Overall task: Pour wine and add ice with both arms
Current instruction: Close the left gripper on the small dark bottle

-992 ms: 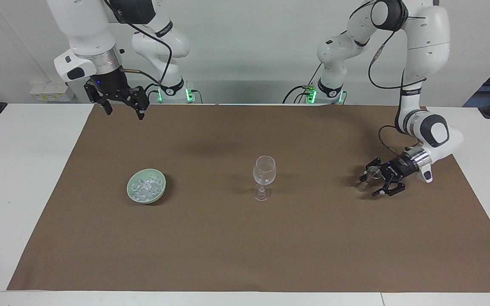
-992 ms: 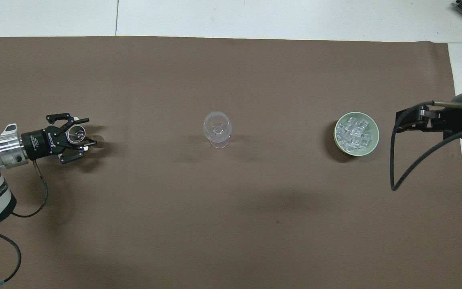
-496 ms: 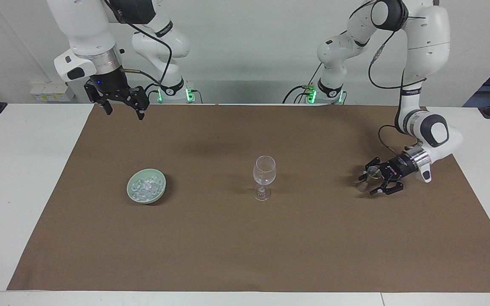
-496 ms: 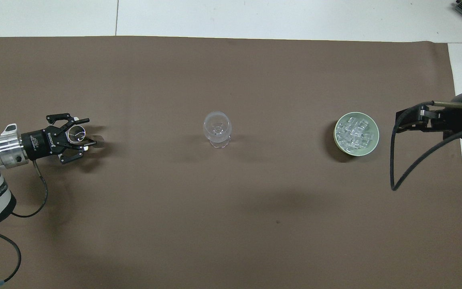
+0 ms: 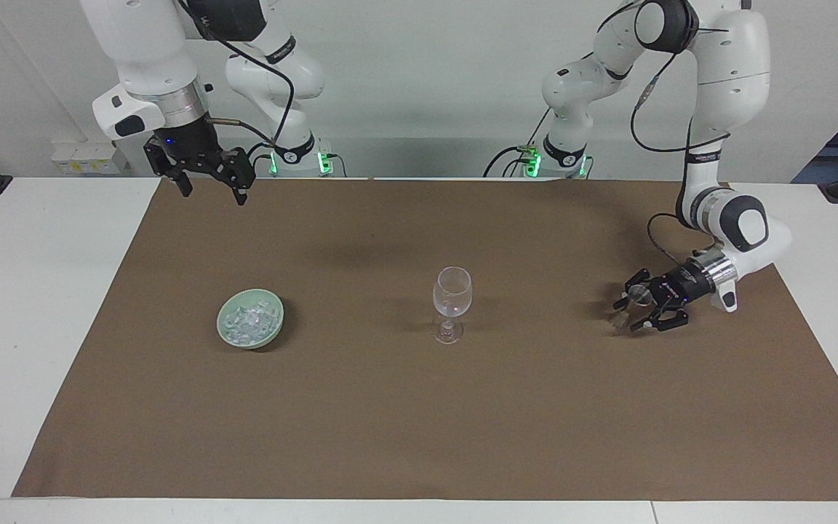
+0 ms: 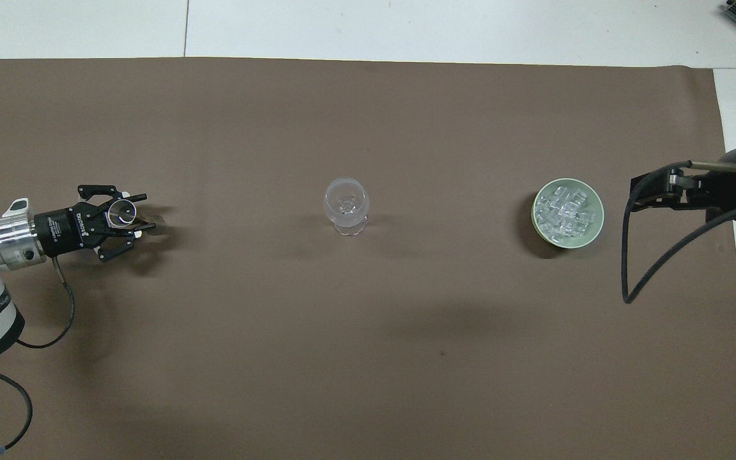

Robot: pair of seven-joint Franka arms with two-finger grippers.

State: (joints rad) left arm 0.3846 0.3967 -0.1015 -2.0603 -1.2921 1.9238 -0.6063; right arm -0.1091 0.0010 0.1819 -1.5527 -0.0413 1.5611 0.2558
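- Between the left gripper's [image 5: 628,308] black fingers stands a small clear cup [image 6: 124,213] on the brown mat [image 5: 419,407], upright, its round mouth open to the overhead camera; the fingers flank it on both sides with the wrist lying nearly level, but whether they already pinch it I cannot tell.
- Well apart from those jaws, toward the table's middle, stands the clear stemmed wine glass [image 5: 452,300], upright and looking empty.
- Over the mat's right-hand side hangs the right gripper [image 5: 206,177], its jaws spread wide, holding nothing, waiting.
- Below those jaws sits the pale green bowl [image 6: 595,225] of small glassy ice [image 6: 565,213] chunks, clearly the right arm's to reach.
- My read: grip first, then carry the cup sideways to the glass.
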